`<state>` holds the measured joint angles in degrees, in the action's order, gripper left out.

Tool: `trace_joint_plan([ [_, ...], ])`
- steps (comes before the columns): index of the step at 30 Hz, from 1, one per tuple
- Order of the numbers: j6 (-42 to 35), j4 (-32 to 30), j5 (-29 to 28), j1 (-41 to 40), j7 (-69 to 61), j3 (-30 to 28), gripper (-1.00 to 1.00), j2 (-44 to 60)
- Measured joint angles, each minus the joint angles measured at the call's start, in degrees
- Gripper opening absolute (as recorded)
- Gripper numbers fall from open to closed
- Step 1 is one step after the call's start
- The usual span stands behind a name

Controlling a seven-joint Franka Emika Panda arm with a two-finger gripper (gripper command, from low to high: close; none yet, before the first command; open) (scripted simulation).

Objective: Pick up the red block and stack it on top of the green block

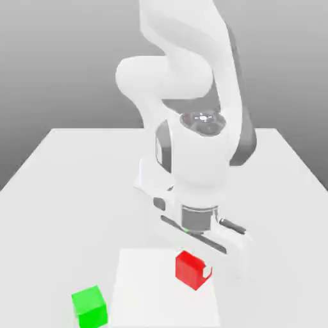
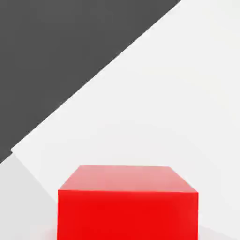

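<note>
**Red block at the arm's hand, green block waiting apart**

A white Franka robot arm bent low over a pale grey worktop, its hand brought down beside a small glossy red cube. In the exterior view the red cube sat on a lighter square patch of the worktop, with a white finger pressed against the side facing that view's right; the opposite finger was hidden behind the cube, so whether the fingers were clamped on it or merely beside it could not be told. A small bright green cube stood on the worktop toward the exterior view's left and nearer the camera — well apart from the red one, with bare surface between them. The hand view had the red cube at close range in its lower middle, its top face and one side showing, against the pale worktop and a dark background beyond the edge.
</note>
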<state>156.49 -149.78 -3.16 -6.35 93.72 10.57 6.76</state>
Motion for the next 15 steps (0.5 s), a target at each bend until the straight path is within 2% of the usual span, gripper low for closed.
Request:
trace_joint_plan([
  [7, -7.5, 9.5, 2.3, -11.2, -16.4, -7.1, -1.00, 1.9],
  [11, -1.8, 10.8, 1.7, -12.2, -17.5, -8.2, -1.00, 8.9],
  [12, -0.5, 10.9, 1.5, -12.2, -17.5, -8.2, 1.00, 10.3],
  [15, -0.5, 10.9, 1.5, -12.2, -17.5, -8.2, 1.00, 10.3],
])
